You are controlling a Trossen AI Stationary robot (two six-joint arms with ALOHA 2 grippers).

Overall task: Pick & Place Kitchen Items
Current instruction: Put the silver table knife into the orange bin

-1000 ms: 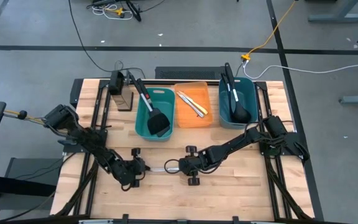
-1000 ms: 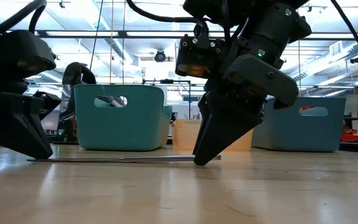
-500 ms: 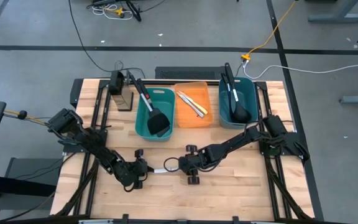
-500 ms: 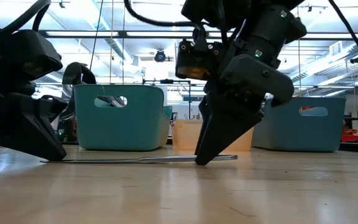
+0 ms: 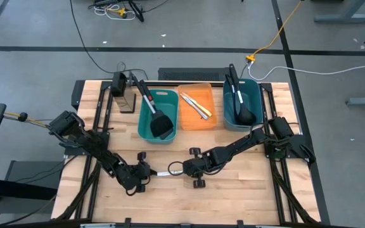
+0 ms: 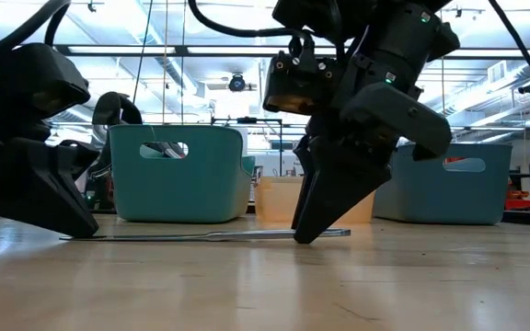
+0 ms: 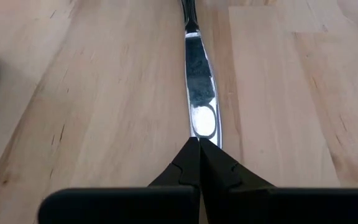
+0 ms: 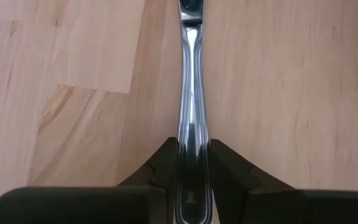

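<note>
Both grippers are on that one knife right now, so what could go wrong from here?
1. The left gripper is shut on one end of the knife while the right gripper's fingers flank the other. If either arm pulls away, the knife may twist or slip free.
2. The knife lies almost flat on the table. Fingertips this low may scrape the wood.
3. The two grippers sit close, so a lift may make them collide.

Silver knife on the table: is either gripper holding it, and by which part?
Both. The left gripper is shut on one tip of the silver knife; the right gripper has its fingers around the opposite end, the handle.
</note>
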